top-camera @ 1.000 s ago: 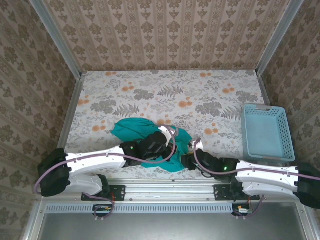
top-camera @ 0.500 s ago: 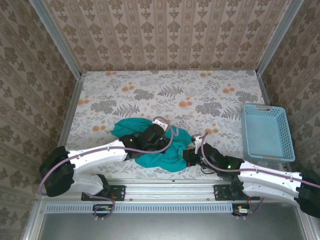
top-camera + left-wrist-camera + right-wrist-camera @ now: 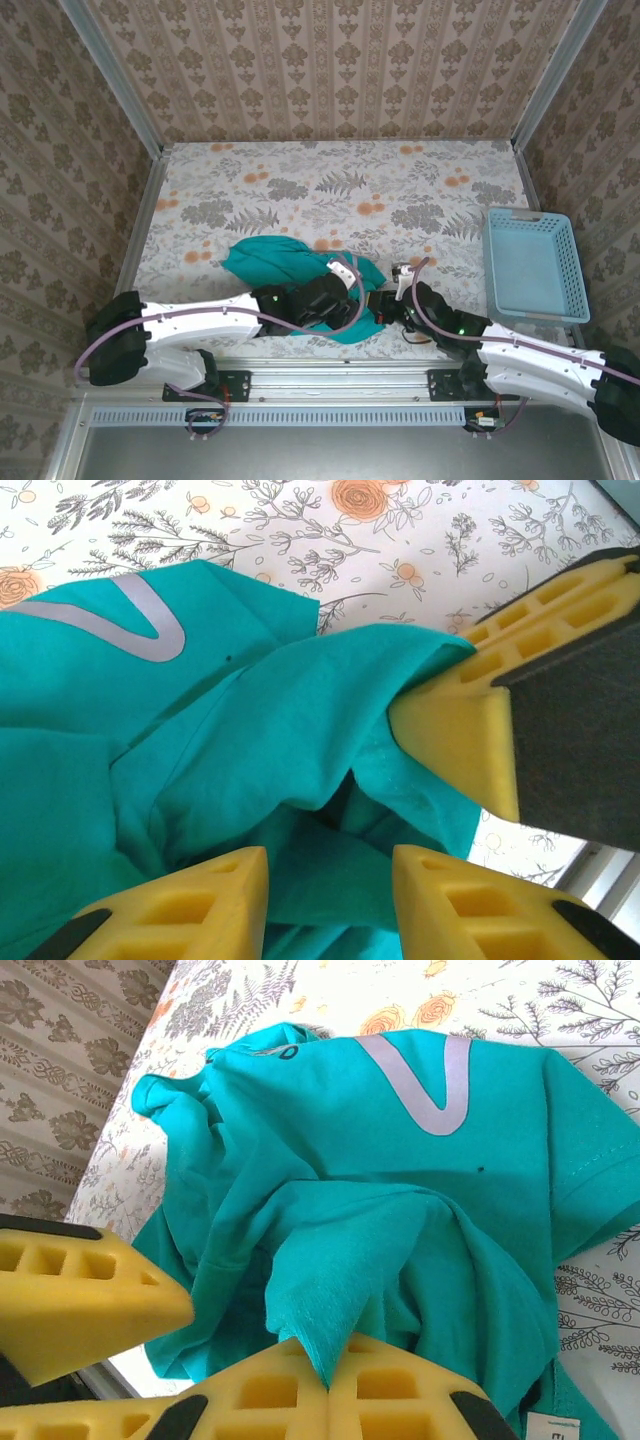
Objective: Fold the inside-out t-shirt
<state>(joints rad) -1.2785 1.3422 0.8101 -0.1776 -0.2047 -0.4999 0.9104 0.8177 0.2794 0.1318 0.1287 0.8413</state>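
Observation:
The inside-out t-shirt point(image 3: 268, 258) lies crumpled near the table's front edge, teal with a grey neck tape point(image 3: 430, 1080) and a small white tag point(image 3: 555, 1426). My right gripper point(image 3: 328, 1385) is shut on a pointed fold of its fabric point(image 3: 330, 1290). In the top view the right gripper point(image 3: 382, 305) sits at the shirt's right side. My left gripper point(image 3: 330, 905) is open just above the rumpled cloth point(image 3: 250, 740), its fingers point(image 3: 190, 910) apart with fabric below the gap. From above, the left gripper point(image 3: 352, 308) is nearly touching the right one over the shirt's near-right corner.
A light-blue slotted basket point(image 3: 530, 262) stands at the right edge of the flowered table point(image 3: 400, 190). The metal front rail point(image 3: 330, 362) runs just below the shirt. Patterned walls close in the left, back and right sides.
My left gripper has stayed close to the right gripper. The right gripper has crept slightly forward with the fabric in it.

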